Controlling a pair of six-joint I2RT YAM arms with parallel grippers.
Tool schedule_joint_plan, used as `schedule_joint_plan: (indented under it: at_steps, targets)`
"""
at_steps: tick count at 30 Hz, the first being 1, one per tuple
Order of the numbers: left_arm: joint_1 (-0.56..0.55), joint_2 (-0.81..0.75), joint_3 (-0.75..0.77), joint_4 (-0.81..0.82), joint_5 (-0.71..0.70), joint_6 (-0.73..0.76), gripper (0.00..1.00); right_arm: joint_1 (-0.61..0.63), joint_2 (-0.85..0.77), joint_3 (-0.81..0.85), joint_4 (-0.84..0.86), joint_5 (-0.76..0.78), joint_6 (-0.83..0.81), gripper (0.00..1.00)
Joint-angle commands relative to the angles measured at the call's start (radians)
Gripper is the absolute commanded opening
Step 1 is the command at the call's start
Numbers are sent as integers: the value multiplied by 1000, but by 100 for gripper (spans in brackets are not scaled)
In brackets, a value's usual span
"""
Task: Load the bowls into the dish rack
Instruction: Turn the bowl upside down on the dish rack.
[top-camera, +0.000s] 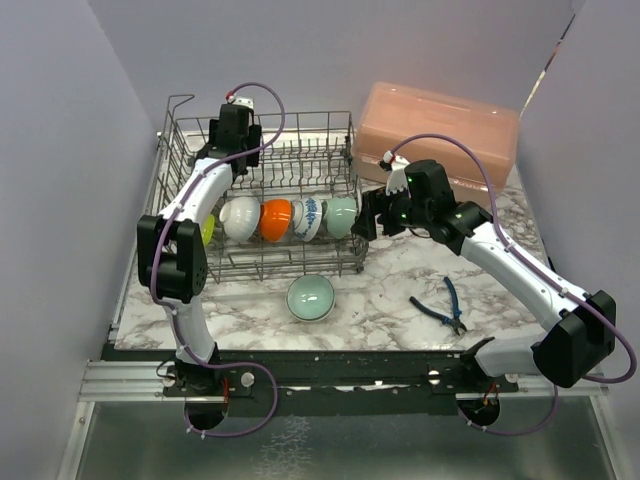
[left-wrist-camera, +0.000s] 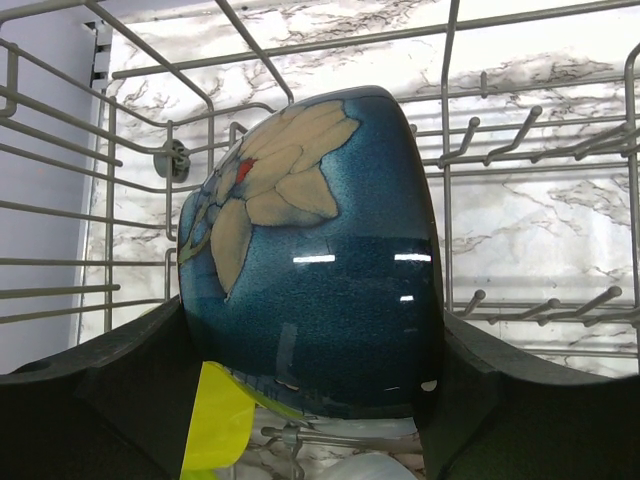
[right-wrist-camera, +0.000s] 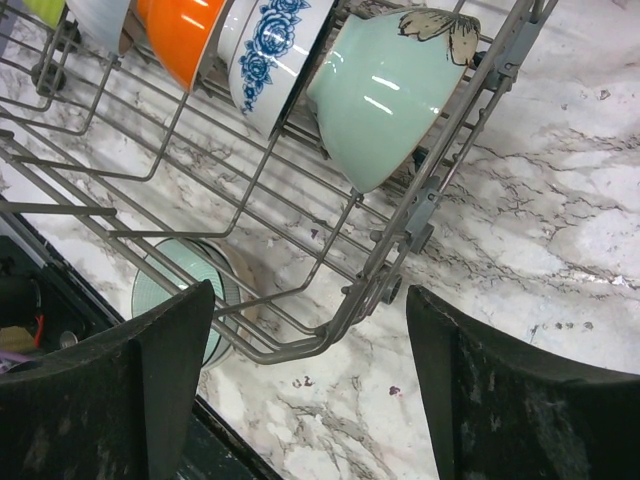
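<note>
The left hand is clamped on a dark blue flowered bowl, held on edge inside the dish rack near its back left. Five bowls stand in the front row: lime-yellow, white, orange, blue-patterned, pale teal. A seventh, a teal bowl, sits mouth-up on the counter just before the rack, nearer the right hand, whose jaws stand apart.

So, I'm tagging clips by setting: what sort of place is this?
Probably a robot test booth staged as a kitchen, not a real one. Plain lilac partition walls box in a marble-patterned tabletop, the grey wire dish rack stands loose on it, and blue-handled pliers lie nearby.
</note>
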Motion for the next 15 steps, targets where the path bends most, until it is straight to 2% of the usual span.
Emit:
schedule_joint_plan:
  at_steps: [1, 7, 15]
  targets:
    - [0, 19, 68, 31, -86, -44, 0, 7, -2, -8, 14, 11, -19, 81]
    - [-2, 67, 114, 10, -146, -71, 0, 7, -8, -10, 9, 20, -21, 82]
    - [-7, 111, 152, -17, -122, -56, 0, 7, -7, -2, 1, 26, -27, 82]
